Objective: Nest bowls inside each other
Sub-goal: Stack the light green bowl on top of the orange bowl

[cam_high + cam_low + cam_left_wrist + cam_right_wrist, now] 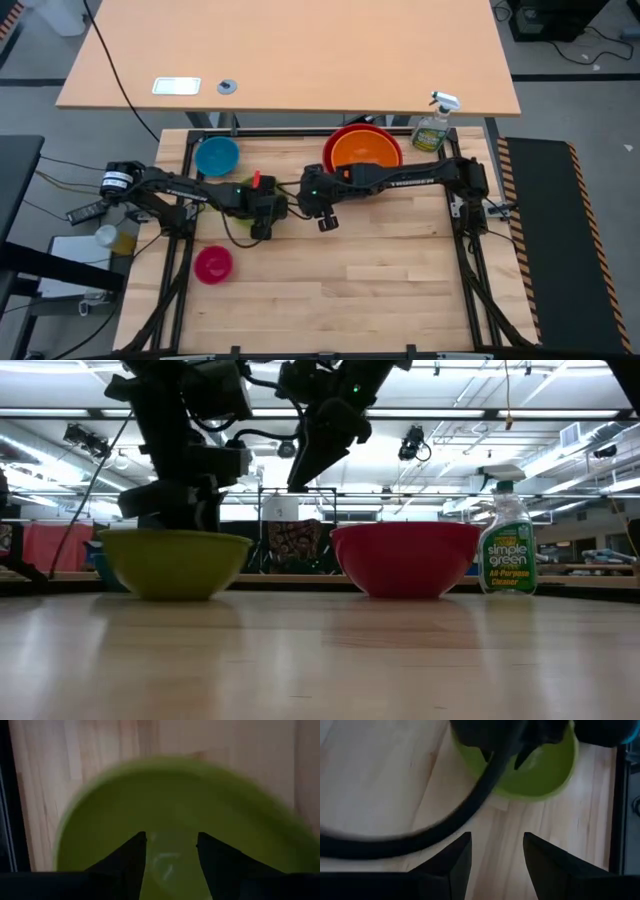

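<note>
The yellow-green bowl [165, 805] stands on its base on the wooden table, left of the middle, also in the low view [175, 563]. My left gripper [171, 840] is open, pointing steeply down over the bowl's inside; in the high view [262, 226] the arm covers the bowl. My right gripper [496, 845] hangs open above bare table to the right of this bowl [540, 770], higher up [327, 220]. The orange bowl [365, 152] sits inside the red bowl [405, 558] at the far edge. The blue bowl [217, 155] stands far left, the magenta bowl [213, 264] near left.
A clear spray bottle [434, 127] stands at the far right beside the red bowl, also in the low view [506, 540]. Bare wood [380, 290] stretches over the near and right part of the table. A cable of the left arm [470, 815] crosses the right wrist view.
</note>
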Tool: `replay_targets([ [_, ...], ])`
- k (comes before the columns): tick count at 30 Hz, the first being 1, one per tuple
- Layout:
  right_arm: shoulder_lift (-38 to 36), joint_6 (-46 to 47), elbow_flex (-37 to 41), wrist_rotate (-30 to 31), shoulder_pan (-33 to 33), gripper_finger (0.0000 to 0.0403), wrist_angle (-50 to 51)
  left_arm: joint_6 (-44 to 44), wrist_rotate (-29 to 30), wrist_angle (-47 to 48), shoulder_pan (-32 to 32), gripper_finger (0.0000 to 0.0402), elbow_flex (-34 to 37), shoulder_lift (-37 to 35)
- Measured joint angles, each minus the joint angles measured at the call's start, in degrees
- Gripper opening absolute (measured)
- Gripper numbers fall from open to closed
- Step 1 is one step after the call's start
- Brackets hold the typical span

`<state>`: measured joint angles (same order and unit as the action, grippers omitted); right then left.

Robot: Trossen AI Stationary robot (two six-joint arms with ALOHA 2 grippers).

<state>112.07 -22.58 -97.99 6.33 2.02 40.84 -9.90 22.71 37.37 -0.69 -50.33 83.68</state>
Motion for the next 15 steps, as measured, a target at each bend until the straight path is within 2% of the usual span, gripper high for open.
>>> replay_targets([
  [4,-0.83,1.46,-0.03,0.04,0.00,0.0184,1.00,2.81,0.15,1.66,0.26,0.0181,0.04,-2.19],
  [8,-0.77,1.34,0.03,0.02,0.50,0.0184,0.65,5.92,0.12,4.87,0.24,0.0181,0.04,-7.62],
  [12,-0.77,-1.08,0.80,-0.56,0.96,0.0184,-3.23,9.13,0.14,6.93,0.09,0.0181,1.09,-15.53],
  [15,-0.30,-3.53,3.21,-3.46,1.22,0.0184,-10.64,13.05,-0.26,6.86,-0.19,0.0181,2.75,-21.87],
])
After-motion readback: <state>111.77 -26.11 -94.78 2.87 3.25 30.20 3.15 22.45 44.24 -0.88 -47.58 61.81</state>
